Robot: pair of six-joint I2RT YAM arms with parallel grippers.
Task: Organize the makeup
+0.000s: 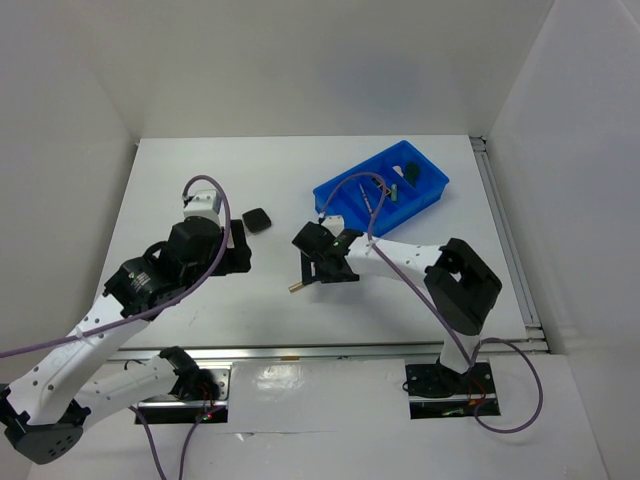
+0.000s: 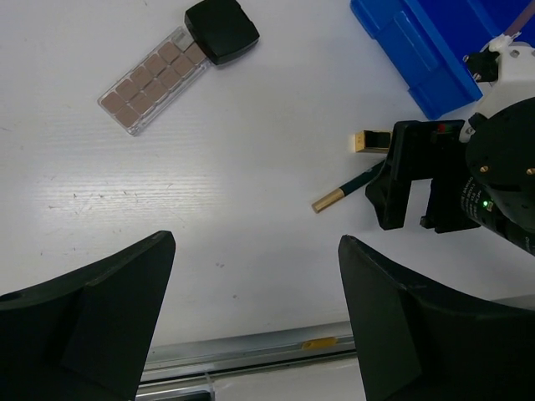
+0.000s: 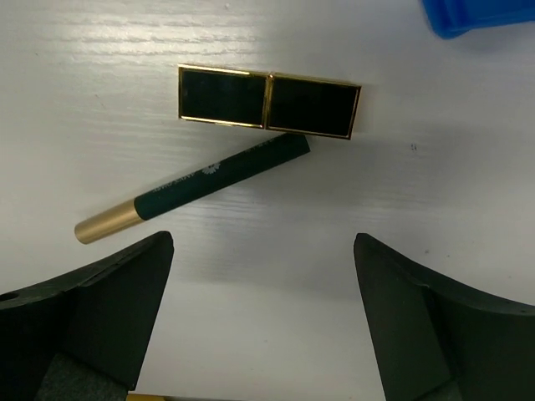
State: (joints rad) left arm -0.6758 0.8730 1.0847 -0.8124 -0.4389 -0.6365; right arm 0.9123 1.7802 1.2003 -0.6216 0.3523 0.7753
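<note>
The white surface (image 1: 200,180) carries everything; the blue tray (image 1: 395,216) sits at its far right, with dark green pieces (image 1: 412,172) and thin pencils (image 1: 370,195) inside; the left hand (image 2: 257,251) hangs wide above bare surface, nothing between its fingers; the right hand (image 3: 263,251) is also spread wide and holds nothing, poised just over two loose items near the tray; the pinkish glitter strip (image 2: 150,82) lies left of centre, one end meeting the black square compact (image 2: 221,29); the green pencil (image 3: 201,185) with a gold cap lies slanted, its dark end just under the gold-black lipstick (image 3: 269,102), which lies flat.
</note>
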